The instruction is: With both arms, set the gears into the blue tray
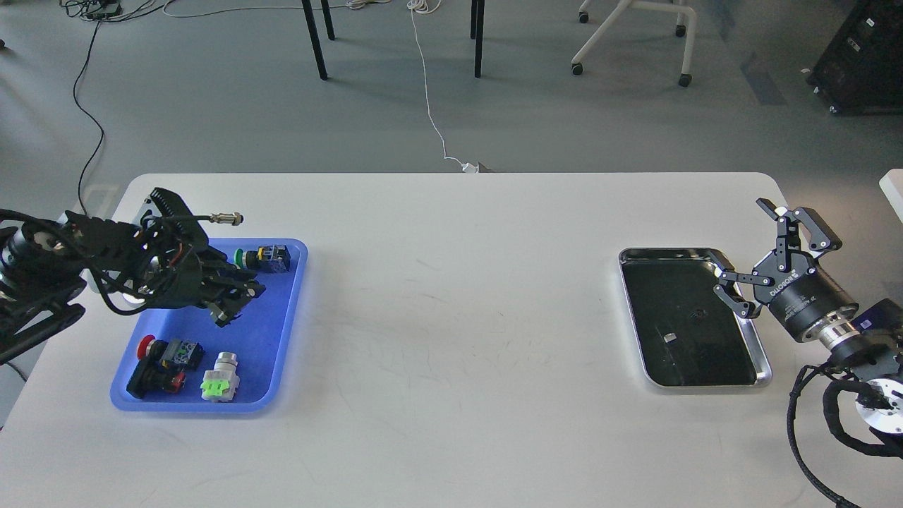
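Right now your left gripper point(236, 300) hangs over the upper middle of the blue tray point(288, 331) at the left end of the white table point(451, 296); it is dark and seen nearly end-on, its fingers nearly closed, so you cannot tell whether anything sits between them. In that tray lie four push-button switches: a green-capped one point(262, 258) in the far corner, a red-capped one point(164, 358) near the front left, a black one with a red base next to that, and a silver one with a bright green base point(221, 378) just beside it. Over on the right, your right gripper point(758, 243) stands with its fingers spread wide apart, empty, poised at the far right edge of the steel tray point(760, 353). One gear point(698, 315) shows as a faint small dark ring on that tray's black bottom, near its middle, with a tiny pale fleck point(669, 338) close by. You cannot make out a second gear.
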Controlling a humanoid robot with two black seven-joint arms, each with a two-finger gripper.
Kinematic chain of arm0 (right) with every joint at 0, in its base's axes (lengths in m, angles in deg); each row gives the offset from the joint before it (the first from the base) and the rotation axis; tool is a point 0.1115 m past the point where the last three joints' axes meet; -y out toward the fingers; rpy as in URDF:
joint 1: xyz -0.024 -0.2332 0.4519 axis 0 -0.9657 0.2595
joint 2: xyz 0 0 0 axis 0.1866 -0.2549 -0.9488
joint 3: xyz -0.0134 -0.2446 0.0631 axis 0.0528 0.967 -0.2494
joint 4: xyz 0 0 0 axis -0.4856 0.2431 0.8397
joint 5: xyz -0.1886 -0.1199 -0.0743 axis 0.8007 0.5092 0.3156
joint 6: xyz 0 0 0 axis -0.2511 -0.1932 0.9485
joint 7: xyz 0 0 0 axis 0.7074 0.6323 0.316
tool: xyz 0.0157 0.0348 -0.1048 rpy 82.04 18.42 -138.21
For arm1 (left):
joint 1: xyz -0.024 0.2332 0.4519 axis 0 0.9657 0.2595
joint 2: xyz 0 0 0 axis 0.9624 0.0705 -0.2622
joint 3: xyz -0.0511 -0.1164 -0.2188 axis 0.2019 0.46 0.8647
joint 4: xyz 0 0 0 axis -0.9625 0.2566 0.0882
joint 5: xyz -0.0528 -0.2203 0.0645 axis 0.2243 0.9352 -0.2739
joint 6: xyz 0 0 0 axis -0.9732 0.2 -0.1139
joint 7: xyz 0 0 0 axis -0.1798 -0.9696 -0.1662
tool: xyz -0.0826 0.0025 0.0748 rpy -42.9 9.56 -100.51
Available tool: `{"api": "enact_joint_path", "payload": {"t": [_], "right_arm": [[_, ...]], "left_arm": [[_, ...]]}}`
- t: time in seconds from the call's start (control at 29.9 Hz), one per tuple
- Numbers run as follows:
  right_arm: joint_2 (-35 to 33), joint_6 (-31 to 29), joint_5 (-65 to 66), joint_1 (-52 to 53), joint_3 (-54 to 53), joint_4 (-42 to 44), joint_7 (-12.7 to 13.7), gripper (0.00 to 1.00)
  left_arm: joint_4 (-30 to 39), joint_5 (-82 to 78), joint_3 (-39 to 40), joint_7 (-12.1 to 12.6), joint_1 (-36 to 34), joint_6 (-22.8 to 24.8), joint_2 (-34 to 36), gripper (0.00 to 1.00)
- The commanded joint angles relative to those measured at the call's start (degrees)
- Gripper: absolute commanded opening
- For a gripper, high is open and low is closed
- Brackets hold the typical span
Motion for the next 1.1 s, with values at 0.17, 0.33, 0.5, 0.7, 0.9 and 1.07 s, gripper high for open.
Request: {"api": "enact_joint_path", "payload": {"t": [0.17,0.33,0.5,0.7,0.9,1.07], "right_arm": [[0.0,0.0,0.0,0.0,0.0,0.0,0.0,0.99],[-0.1,0.0,0.0,0.0,0.0,0.0,0.0,0.99],[0.1,0.0,0.0,0.0,0.0,0.0,0.0,0.99],[0.1,0.0,0.0,0.0,0.0,0.0,0.0,0.99],[0.0,0.0,0.0,0.0,0.0,0.0,0.0,0.99],[-0.1,0.0,0.0,0.1,0.0,0.0,0.0,0.99]], "left_arm": [[-3.2,0.0,0.4,0.0,2.7,-0.1,0.9,0.15],[-6.3,0.0,0.6,0.0,3.5,-0.3,0.8,0.19],[-6.6,0.0,0.5,0.0,3.6,-0.3,0.7,0.33],[-6.6,0.0,0.6,0.0,3.6,-0.4,0.8,0.66],[-6.4,1.8,1.9,0.0,3.5,-0.5,1.3,0.75],[-3.5,14.9,7.8,0.0,2.9,0.1,0.8,0.84]]}}
